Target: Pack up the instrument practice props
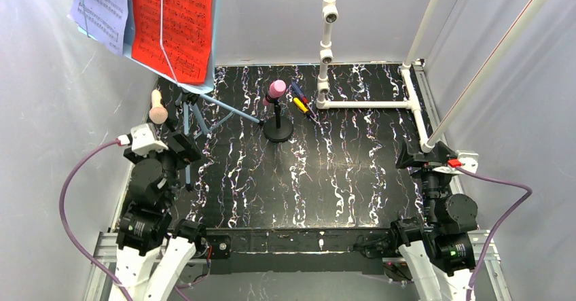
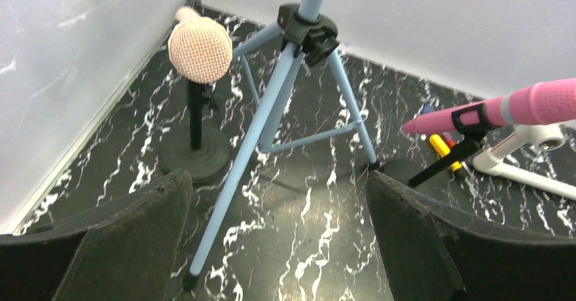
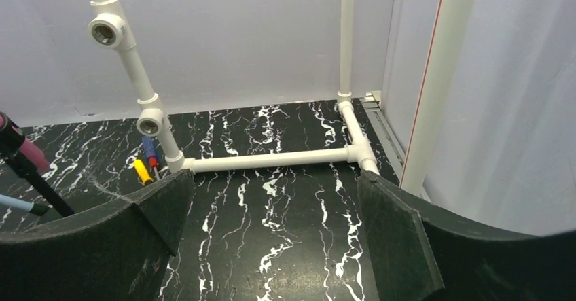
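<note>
The pale-blue music rack stands at the back left on tripod legs, carrying a red page and a lavender page. A pink microphone sits in a black round-based holder mid-table. A beige microphone stands by the left wall. My left gripper is open and empty just in front of the tripod. In the left wrist view, one tripod leg ends near my left finger, with the beige microphone on its holder behind. My right gripper is open and empty.
A white PVC pipe frame stands at the back right and also shows in the right wrist view. Yellow, blue and red hand tools lie beside the pink microphone. White walls enclose the black marbled table.
</note>
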Tool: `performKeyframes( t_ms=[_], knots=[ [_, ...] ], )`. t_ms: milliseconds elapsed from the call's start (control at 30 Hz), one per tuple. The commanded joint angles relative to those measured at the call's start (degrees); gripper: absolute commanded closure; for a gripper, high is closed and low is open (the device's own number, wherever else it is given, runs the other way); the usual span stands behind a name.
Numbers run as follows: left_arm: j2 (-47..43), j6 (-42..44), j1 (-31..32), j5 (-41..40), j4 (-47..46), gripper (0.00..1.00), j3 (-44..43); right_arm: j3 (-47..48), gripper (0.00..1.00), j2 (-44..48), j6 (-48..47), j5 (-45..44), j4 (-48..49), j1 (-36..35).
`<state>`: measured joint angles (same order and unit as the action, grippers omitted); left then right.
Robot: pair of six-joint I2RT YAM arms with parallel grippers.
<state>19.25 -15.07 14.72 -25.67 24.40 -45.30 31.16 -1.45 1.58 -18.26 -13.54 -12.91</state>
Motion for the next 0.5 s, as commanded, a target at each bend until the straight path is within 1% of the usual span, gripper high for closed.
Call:
performKeyframes(
  t_ms=[0,67,133,300,333,467],
  knots=[
    [7.78,-2.41,-0.31,-3.26,5.76,0.02,-5.51,0.48,0.01,0.66,-0.45,-0.93,1.34,-1.78],
    [10.15,-2.43,-0.31,-5.90,6.12,0.02,-6.31,0.57,0.01,0.66,-0.53,-0.90,1.17,-2.47],
    [11.99,-2.55,-0.37,-11.02,5.90,0.02,-6.97,0.74,0.01,0.66,-0.53,-1.06,0.77,-2.92],
    [16.17,0.46,-0.78,-20.08,0.93,0.02,-8.60,0.83,0.01,0.71,-0.53,-1.01,0.62,-4.85],
    [17.43,0.41,-1.28,-20.87,0.30,0.02,-9.14,0.83,0.01,0.73,-0.53,-0.98,0.54,-5.28],
    [21.38,-1.91,-5.97,-17.59,-2.20,0.02,-10.37,0.99,0.02,0.75,-0.62,-1.07,0.12,-6.69]
  ],
)
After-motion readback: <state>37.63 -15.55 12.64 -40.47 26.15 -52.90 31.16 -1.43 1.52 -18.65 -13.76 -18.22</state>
